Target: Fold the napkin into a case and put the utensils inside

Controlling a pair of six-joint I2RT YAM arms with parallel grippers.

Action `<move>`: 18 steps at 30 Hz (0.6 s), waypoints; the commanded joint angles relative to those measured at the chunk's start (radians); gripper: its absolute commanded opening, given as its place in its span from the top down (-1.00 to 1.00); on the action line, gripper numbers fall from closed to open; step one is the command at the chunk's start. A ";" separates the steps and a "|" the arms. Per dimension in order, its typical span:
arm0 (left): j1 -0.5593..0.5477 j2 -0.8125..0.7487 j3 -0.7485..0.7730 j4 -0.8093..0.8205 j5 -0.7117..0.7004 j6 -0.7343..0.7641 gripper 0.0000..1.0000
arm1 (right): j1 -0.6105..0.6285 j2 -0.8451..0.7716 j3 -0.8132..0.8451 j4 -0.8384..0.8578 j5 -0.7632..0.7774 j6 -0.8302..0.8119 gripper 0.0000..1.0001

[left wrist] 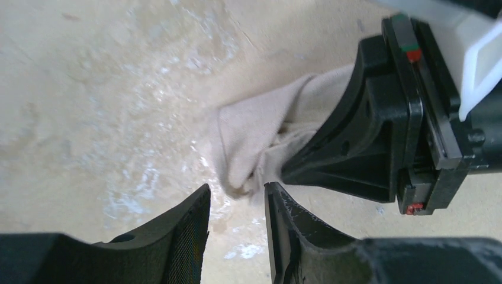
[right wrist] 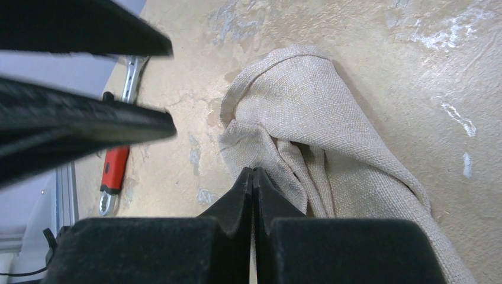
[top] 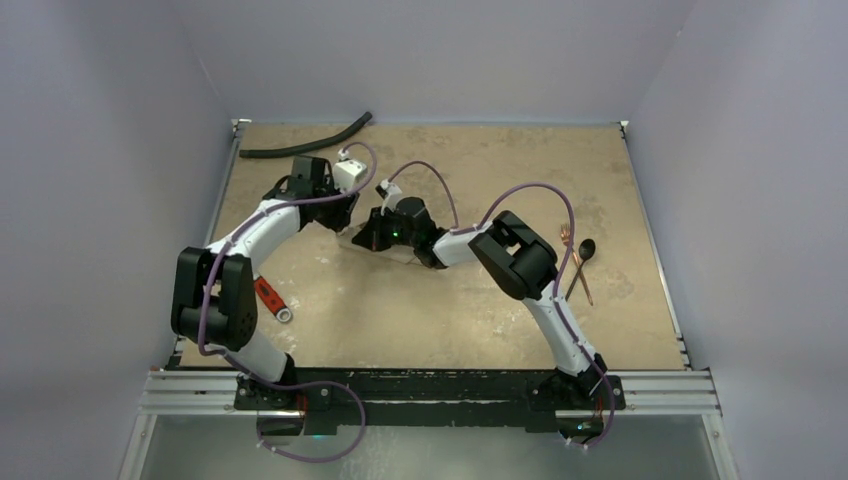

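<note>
Risk: napkin (right wrist: 308, 100) dragged, not folded
My right gripper (right wrist: 253, 174) pinches it; my left gripper (left wrist: 237, 198), narrowly parted beside it, holds nothing, so one-sided pulling bunches it.

The beige, coarse-woven cloth napkin (right wrist: 331, 118) nearly matches the tan table (top: 450, 320), which is mottled with pale whitish blotches. Far left, a black curved rubber hose (top: 300, 146); near left, a red-handled, silver-headed wrench (top: 271, 299); right, a copper-coloured metal fork (top: 566, 238) and a dark-bowled spoon (top: 587, 247).
</note>
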 commanded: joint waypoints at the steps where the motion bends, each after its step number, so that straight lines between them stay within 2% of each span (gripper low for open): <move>1: 0.014 0.022 0.092 -0.014 0.006 0.088 0.24 | -0.010 0.005 -0.040 0.006 0.022 -0.005 1.00; 9: -0.001 0.156 0.126 -0.011 0.103 0.167 0.39 | -0.015 -0.001 -0.071 0.050 -0.015 0.038 1.00; 18: -0.028 0.186 0.105 0.026 0.121 0.170 0.33 | -0.019 -0.004 -0.120 0.130 -0.012 0.130 1.00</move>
